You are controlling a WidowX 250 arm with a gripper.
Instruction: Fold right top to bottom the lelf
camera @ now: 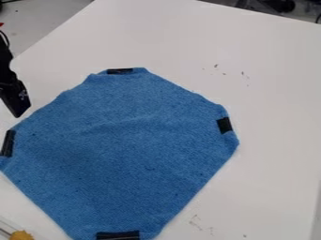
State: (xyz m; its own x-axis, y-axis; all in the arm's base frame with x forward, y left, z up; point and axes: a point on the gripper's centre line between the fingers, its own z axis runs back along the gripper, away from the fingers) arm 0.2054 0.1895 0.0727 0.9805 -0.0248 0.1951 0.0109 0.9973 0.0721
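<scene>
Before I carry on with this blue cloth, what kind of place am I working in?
Probably a robotics lab or workshop: a black gripper at the left edge, a plain white table, and a blue cloth marked with black strips.

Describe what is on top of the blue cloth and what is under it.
Four black strips lie at the edges of the blue cloth. The white table shows around it; whatever lies beneath is covered and cannot be seen.
</scene>
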